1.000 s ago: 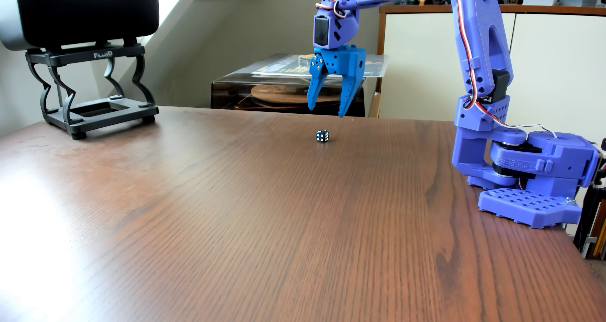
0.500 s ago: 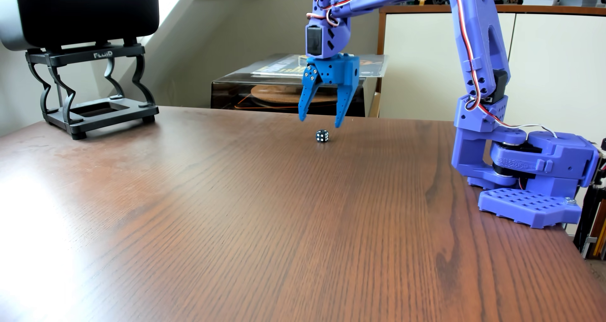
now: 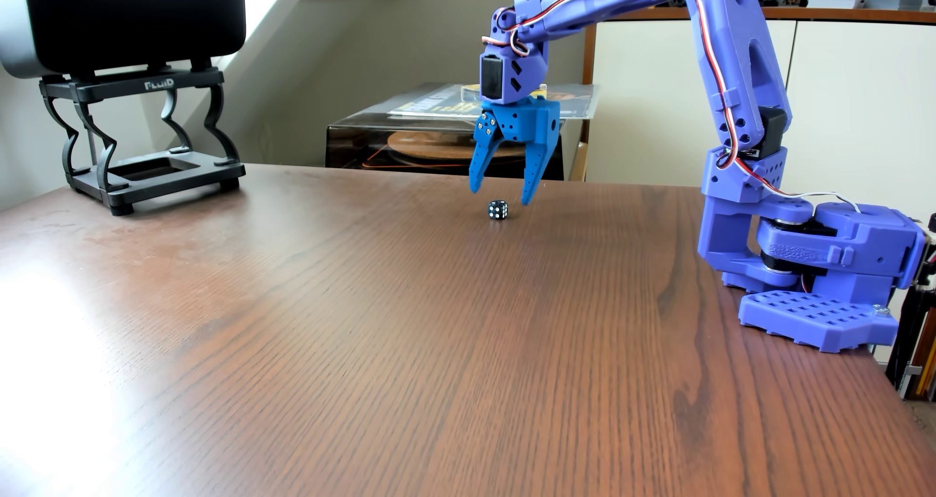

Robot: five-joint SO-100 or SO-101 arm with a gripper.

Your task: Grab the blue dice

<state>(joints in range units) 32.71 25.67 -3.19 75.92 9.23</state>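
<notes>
The blue dice [image 3: 498, 209] is a tiny, almost black cube with white pips. It sits on the brown wooden table [image 3: 354, 350] near the far edge. My gripper [image 3: 500, 197] is blue, points straight down and is open. Its two fingertips hang just above the table, one on each side of the dice as the other view shows them. The dice lies free below and between the tips, touching neither. The purple arm reaches in from its base [image 3: 830, 284] at the right edge of the table.
A black speaker on a black stand [image 3: 142, 137] sits at the table's far left corner. Behind the table stand a turntable with a clear cover [image 3: 435, 143] and a white cabinet [image 3: 835, 102].
</notes>
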